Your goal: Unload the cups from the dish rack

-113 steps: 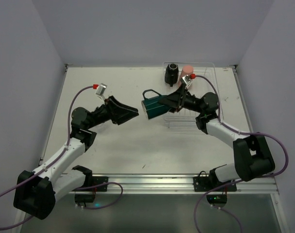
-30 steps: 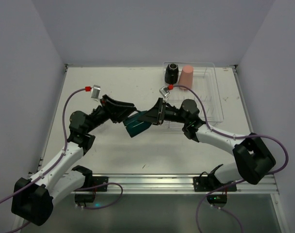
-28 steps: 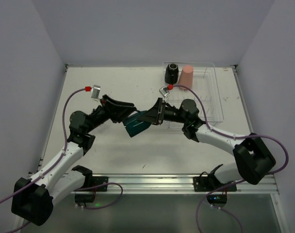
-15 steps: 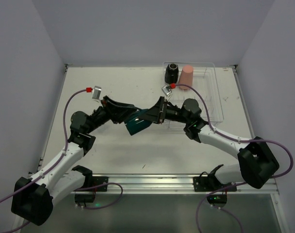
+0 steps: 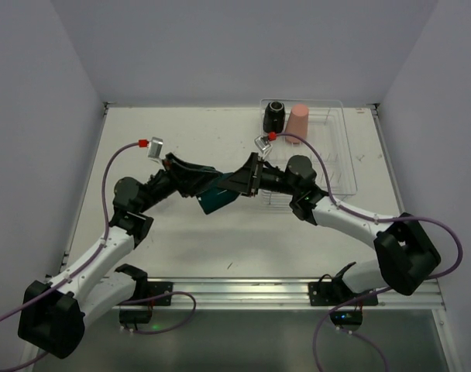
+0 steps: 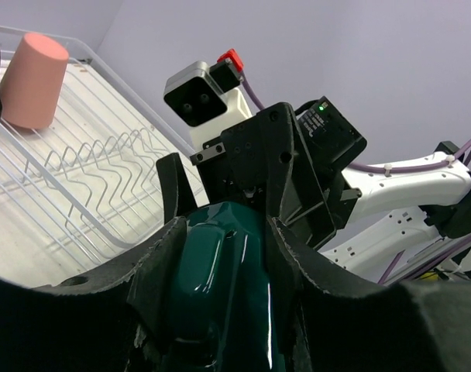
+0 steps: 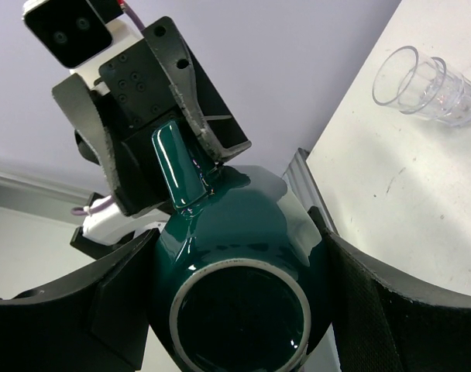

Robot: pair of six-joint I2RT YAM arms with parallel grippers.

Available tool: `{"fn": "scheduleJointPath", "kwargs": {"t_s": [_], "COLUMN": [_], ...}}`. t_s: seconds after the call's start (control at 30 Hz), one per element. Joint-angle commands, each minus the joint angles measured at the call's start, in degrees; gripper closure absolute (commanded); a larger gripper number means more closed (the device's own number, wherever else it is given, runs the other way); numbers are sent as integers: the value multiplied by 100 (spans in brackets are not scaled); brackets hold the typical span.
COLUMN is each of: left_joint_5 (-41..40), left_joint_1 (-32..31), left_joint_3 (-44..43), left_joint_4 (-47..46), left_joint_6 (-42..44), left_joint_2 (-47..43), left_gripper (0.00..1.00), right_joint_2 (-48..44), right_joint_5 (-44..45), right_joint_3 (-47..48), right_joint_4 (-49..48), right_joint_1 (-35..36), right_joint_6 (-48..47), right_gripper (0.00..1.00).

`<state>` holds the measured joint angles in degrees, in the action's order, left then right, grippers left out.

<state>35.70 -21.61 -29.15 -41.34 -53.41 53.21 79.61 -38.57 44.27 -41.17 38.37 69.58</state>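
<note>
The dark teal cup (image 5: 217, 200) hangs in the air over the middle of the table, held by my right gripper only. My right gripper (image 5: 235, 186) is shut on its body; the right wrist view shows the cup's base (image 7: 239, 310) between my fingers. My left gripper (image 5: 208, 188) is closing on the handle side of the cup (image 6: 228, 263). The black cup (image 5: 275, 116) and the salmon-pink tumbler (image 5: 299, 120) stand at the far end of the white wire dish rack (image 5: 348, 167). Two clear cups (image 7: 425, 81), one in the other, lie on the table in the right wrist view.
The rack's wire dividers (image 6: 104, 155) and the pink tumbler (image 6: 32, 80) show behind the right gripper in the left wrist view. Grey walls close the table on three sides. A metal rail (image 5: 243, 291) runs along the near edge.
My right gripper carried the teal cup left from the rack to the table's middle. My left gripper moved in and is closing on the cup.
</note>
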Motion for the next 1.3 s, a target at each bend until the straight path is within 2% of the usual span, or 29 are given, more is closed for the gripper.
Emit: {"fn": "scheduleJointPath", "kwargs": {"t_s": [0.0,0.27,0.47,0.5,0.57,0.7,0.73,0.77,0.83,0.87,0.93,1.0,1.27], "left_joint_5": [-55,-81,-160,-169,-204,-204,-204,-230,-239,-239,-248,-239,-555], "left_joint_1": [-63,-125,-125,-133,-133,-168,-169,-169,-169,-160,-160,-160,-151], "left_joint_3": [-118,-83,-82,-109,-187,-267,-311,-389,-758,-890,-1198,-1469,-2278], "left_joint_4": [-357,-401,-348,-313,-155,12,273,546,1482,1776,2416,2779,4598], "left_joint_6": [-38,-3,41,41,67,102,146,329,646,926,1252,1411,2386], "left_joint_2": [49,137,198,216,286,348,348,339,348,348,365,383,673], "left_gripper": [50,51,67,80,99,100,100,100,100,100,100,100,100], "right_joint_2": [1,-16,-42,-42,-42,-51,-69,-95,-209,-262,-402,-473,-1183], "right_joint_5": [51,60,69,60,42,-2,-19,-37,-19,50,208,445,1439], "right_joint_3": [407,363,345,337,345,433,468,521,704,767,960,1092,943], "right_joint_4": [-699,-823,-796,-805,-823,-692,-560,-402,367,660,1644,2442,3782], "right_joint_1": [56,74,92,109,135,136,136,144,136,136,144,127,4], "right_joint_6": [90,152,143,143,143,82,30,-180,-479,-829,-1339,-1613,-2413], "right_gripper": [100,100,100,100,100,100,95,73,48,25,4,1,1]}}
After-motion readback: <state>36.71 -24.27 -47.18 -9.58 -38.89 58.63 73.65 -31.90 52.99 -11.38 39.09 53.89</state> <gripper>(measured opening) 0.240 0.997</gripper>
